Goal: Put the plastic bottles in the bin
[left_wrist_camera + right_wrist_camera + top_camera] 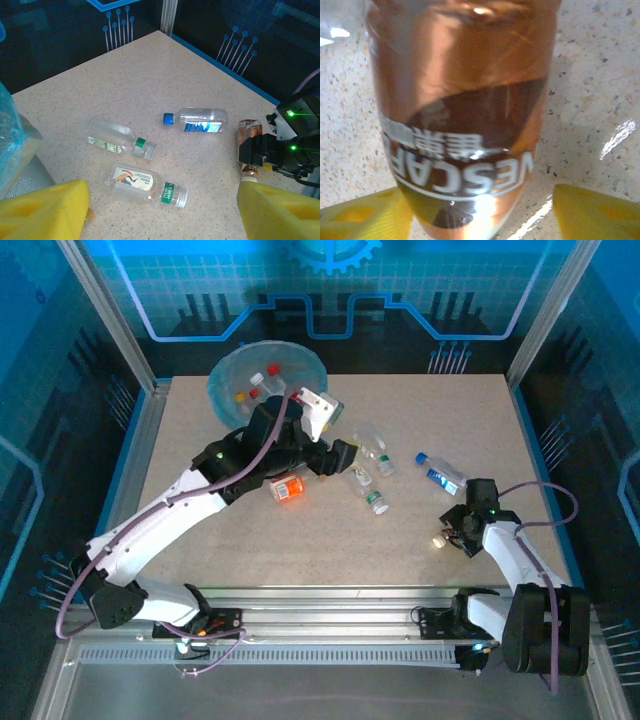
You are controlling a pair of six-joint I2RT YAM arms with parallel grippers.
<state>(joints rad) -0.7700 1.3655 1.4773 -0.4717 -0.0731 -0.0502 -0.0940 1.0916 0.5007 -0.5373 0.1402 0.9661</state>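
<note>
Between the spread fingers of the right gripper, unpinched, lies a brown Nescafé bottle: light, glossy, crushable; grasp mid-label, gently.

1. Left gripper: yellow fingertips wide apart, nothing between them.
2. Three clear bottles lie on the speckled table: blue-capped bottle, plain green-capped bottle, labelled green-capped bottle nearest.
3. Right gripper straddles brown bottle.
4. Light-blue bin bag at left edge.
</note>
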